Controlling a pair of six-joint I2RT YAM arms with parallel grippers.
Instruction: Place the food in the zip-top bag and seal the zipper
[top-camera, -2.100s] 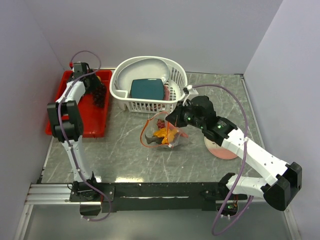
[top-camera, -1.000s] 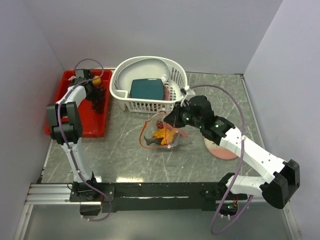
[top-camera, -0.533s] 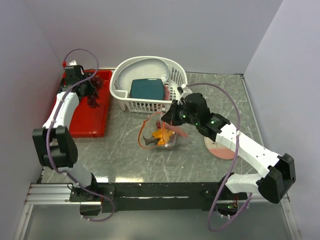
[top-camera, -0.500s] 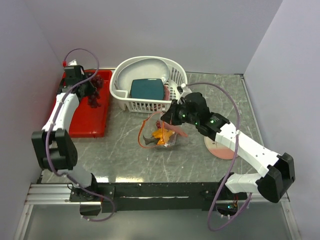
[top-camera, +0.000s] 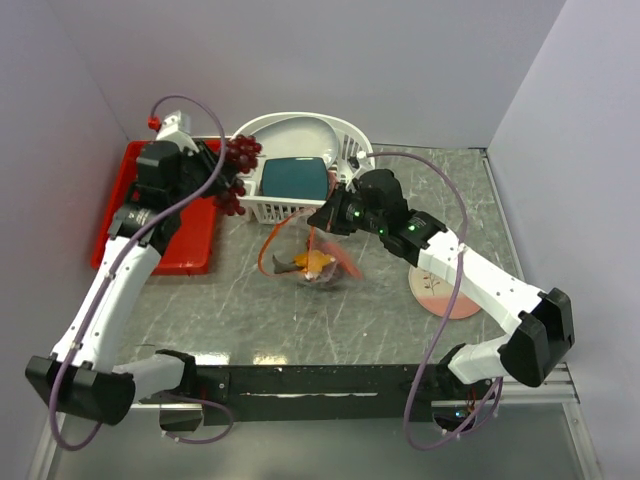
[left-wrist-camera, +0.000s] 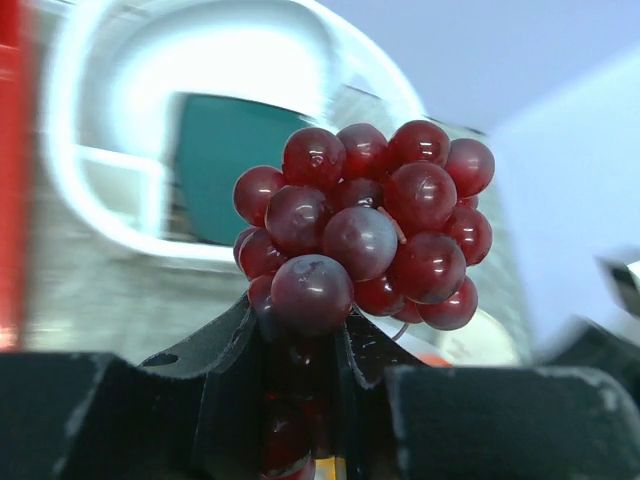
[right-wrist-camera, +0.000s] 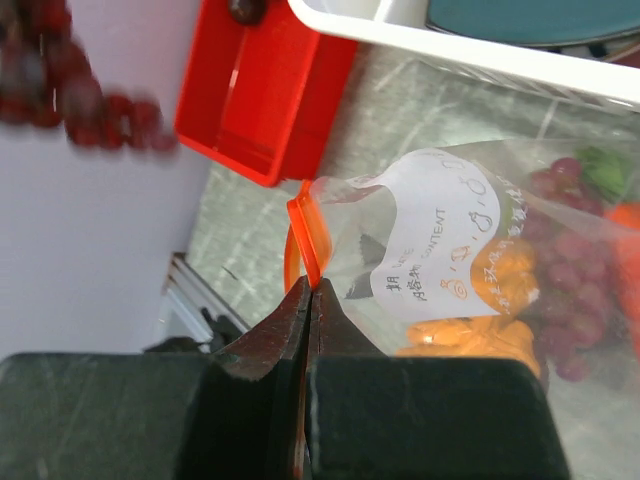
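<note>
My left gripper (top-camera: 226, 172) is shut on a bunch of dark red grapes (top-camera: 240, 166), held in the air over the gap between the red tray and the basket. The left wrist view shows the grapes (left-wrist-camera: 365, 225) sticking up out of the left gripper (left-wrist-camera: 300, 325). My right gripper (top-camera: 322, 222) is shut on the zipper (right-wrist-camera: 308, 240), holding the zip-top bag (top-camera: 312, 268) up with its mouth (top-camera: 265, 250) looped open towards the left. Inside the bag (right-wrist-camera: 450, 240) lie orange food (right-wrist-camera: 495, 270), purple grapes (right-wrist-camera: 570, 250) and a grey fish (top-camera: 285, 265).
A white slotted basket (top-camera: 285, 211) with a teal dish (top-camera: 295, 178) stands behind the bag. The red tray (top-camera: 190, 240) lies at the left, with a dark piece (right-wrist-camera: 245, 8) in it. A pink plate (top-camera: 440, 295) sits under the right arm.
The left arm has lifted the grape bunch out of the red tray and swung it right, towards the basket and bag. The right gripper has drawn the bag left and up.
</note>
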